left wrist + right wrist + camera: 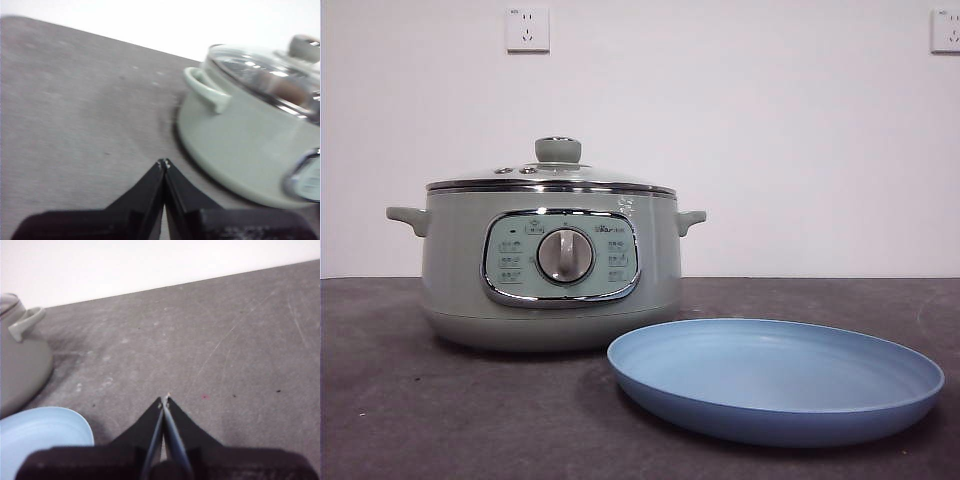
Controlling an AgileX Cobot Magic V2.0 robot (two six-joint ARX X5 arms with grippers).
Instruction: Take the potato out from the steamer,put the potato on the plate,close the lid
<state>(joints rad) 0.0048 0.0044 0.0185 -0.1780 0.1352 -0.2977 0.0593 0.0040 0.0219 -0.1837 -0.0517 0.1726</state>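
Note:
The sage-green steamer (550, 265) stands on the dark table, left of centre in the front view, with the glass lid (552, 172) closed on it. The light-blue plate (775, 378) lies empty in front and to its right. In the left wrist view the steamer (240, 135) is near, and the orange-brown potato (287, 90) shows dimly through the lid (260, 67). My left gripper (164, 162) is shut and empty, beside the steamer's handle side. My right gripper (164, 399) is shut and empty over bare table beside the plate (40, 440) and the steamer (20, 365).
A white wall with two sockets (527, 29) stands behind the table. The dark grey table (420, 400) stretches around the steamer and plate. Neither arm shows in the front view.

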